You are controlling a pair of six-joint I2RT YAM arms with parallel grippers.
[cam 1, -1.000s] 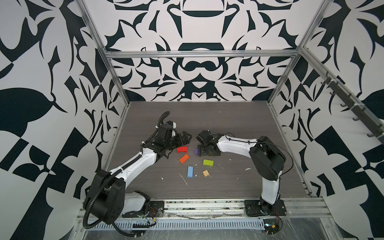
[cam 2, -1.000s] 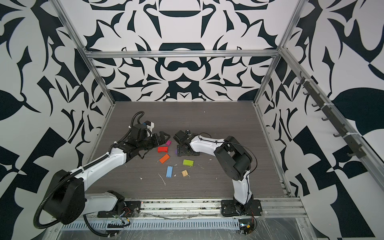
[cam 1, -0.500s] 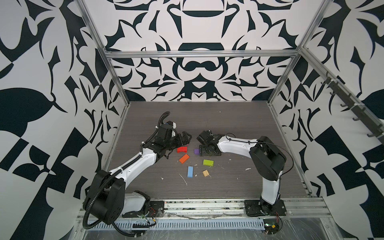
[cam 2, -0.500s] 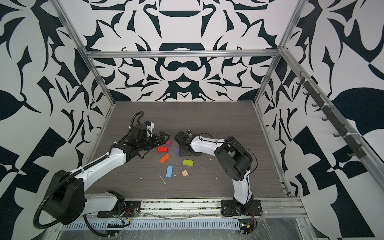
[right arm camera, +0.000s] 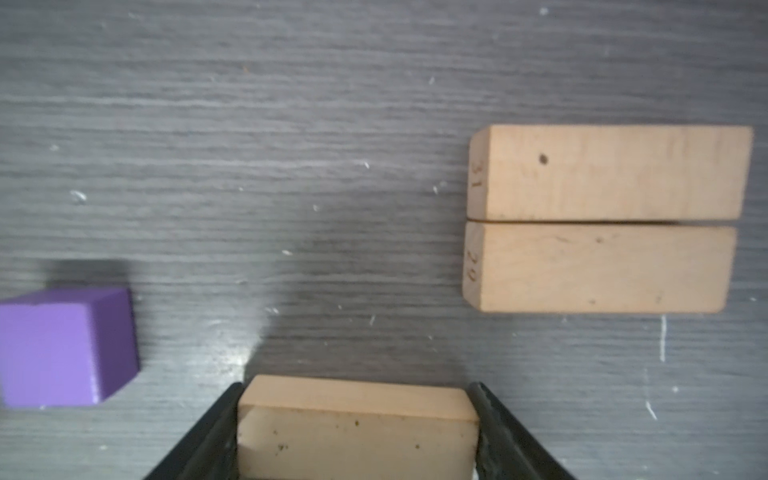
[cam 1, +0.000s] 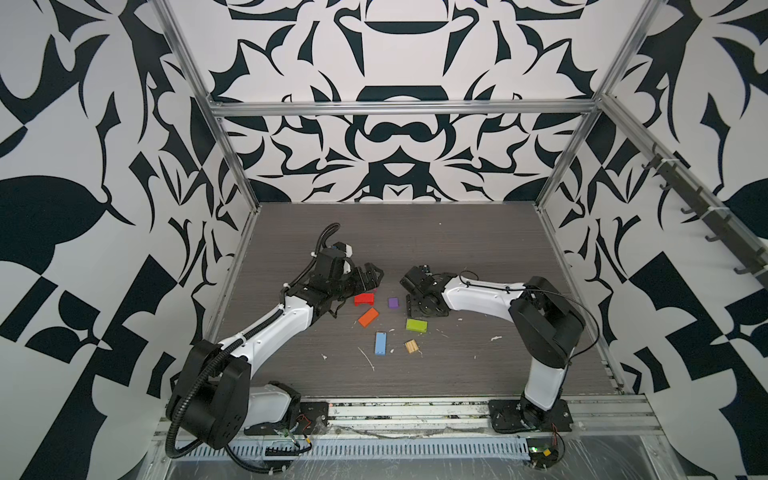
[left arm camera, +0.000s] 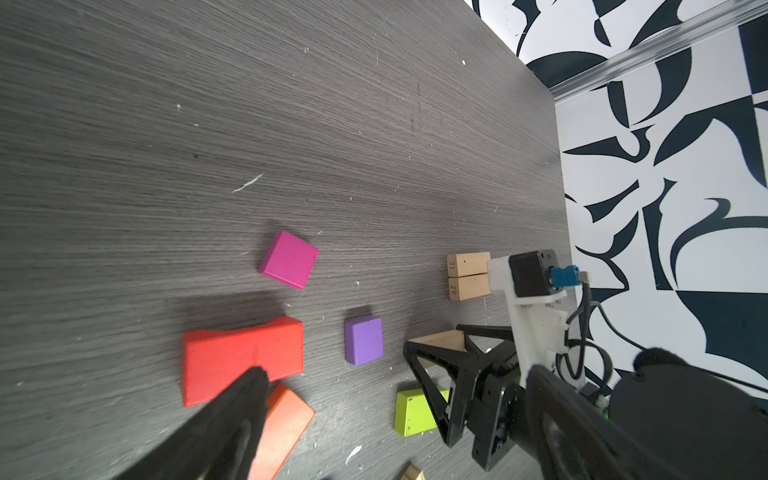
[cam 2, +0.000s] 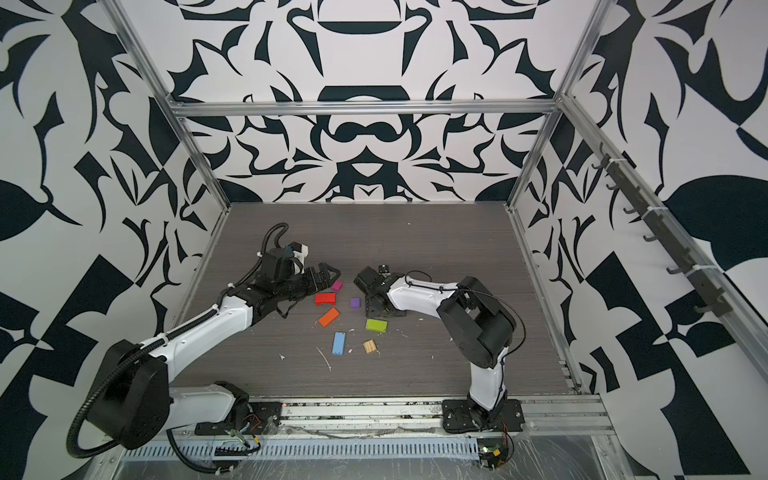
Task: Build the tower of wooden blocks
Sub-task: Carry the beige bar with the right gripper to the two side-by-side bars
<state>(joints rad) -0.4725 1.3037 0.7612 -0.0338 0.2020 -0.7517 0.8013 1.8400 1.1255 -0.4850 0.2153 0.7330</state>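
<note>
Two planks [right arm camera: 611, 174] side by side, touching.
We've got the right gripper [right arm camera: 355, 390] clamped on a third plank [right arm camera: 357, 440]; left gripper [cam 1: 372, 277] gapes wide, empty.

The red arched wood block [cam 1: 364, 299] lies left of the purple wood cube [cam 1: 393, 302], the orange wood bar [cam 1: 368, 317] just before the red one and the magenta wood cube [cam 2: 337, 285] behind it. Further forward, the light blue wood bar [cam 1: 380, 343] lies left of the ridged tan wood square [cam 1: 411, 346], the lime green wood bar [cam 1: 416, 325] behind that. Two tan wood planks [right arm camera: 611, 172] lie side by side, touching.
</note>
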